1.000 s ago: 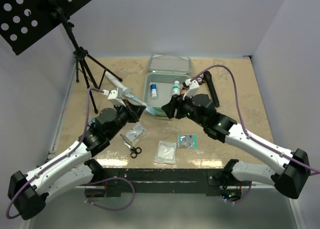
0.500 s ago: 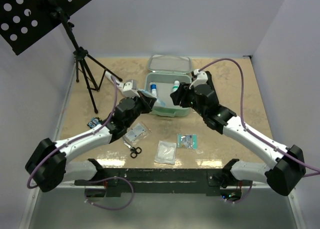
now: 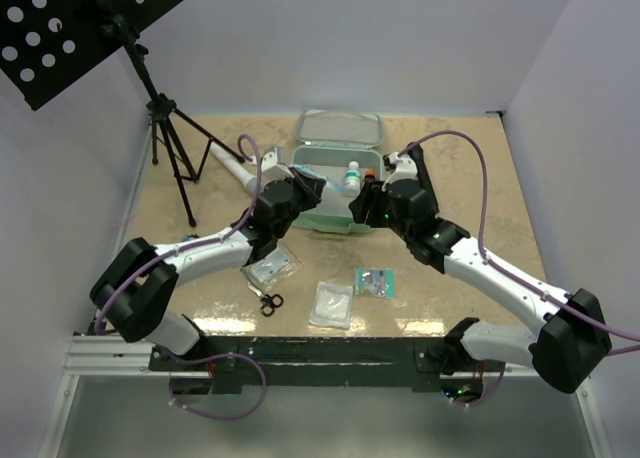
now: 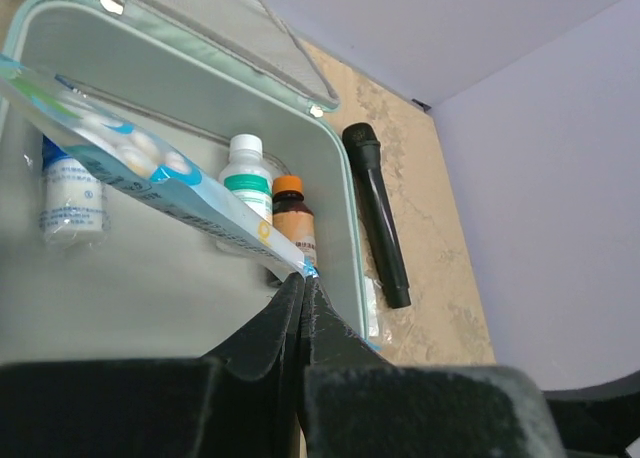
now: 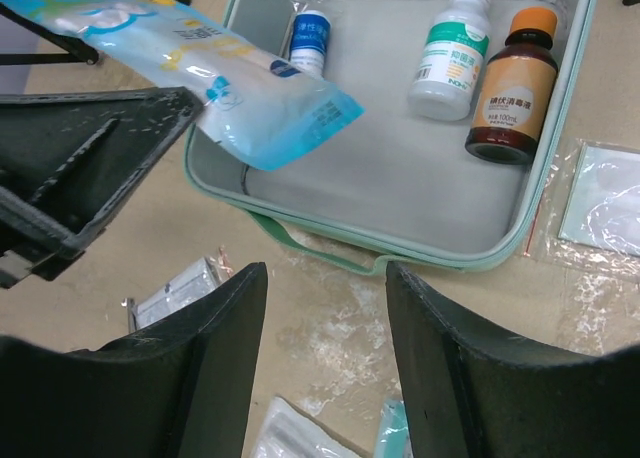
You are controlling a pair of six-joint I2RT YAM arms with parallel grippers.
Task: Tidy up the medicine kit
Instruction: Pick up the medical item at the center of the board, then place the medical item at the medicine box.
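1. Two arms, both stretched from the near edge of the tabletop to one spot, above the mint-green, rounded-corner soft zip medicine kit point(image 3: 340, 130).
2. Found the kit at the far middle of the tabletop, lying open, with its lid laid back toward the far edge and its tray point(image 5: 400, 178) facing up.
3. Pinched, in the left gripper point(image 3: 306, 190) point(image 4: 300, 283) with its tips pressed fully together, one corner of a long blue-and-white plastic pouch point(image 4: 150, 168) point(image 5: 230, 88).
4. Held that pouch slanting above the left half of the tray; could not tell whether it touched the floor.
5. Held the right gripper point(image 3: 362, 204) point(image 5: 325, 273) with fingers parted a fair way, gripping nothing, above the tray's near wall.
6. Counted three bottles along the tray's far wall: a small white bottle with a blue label point(image 5: 310, 38) at the left, a white bottle with a green label point(image 5: 455, 48) point(image 3: 352, 176) toward the right, and a brown bottle with an orange cap point(image 5: 515, 88) just beside it.
7. Saw a black cylindrical stick point(image 4: 375, 213) on the tabletop right of the kit, and a clear flat packet point(image 5: 605, 198) just beside the tray's right wall.
8. Noted small black scissors point(image 3: 268, 300), a white square packet point(image 3: 332, 303) and a teal-edged packet point(image 3: 376, 281) toward the near edge.
9. Noted a black tripod stand point(image 3: 165, 128) at the far-left corner.
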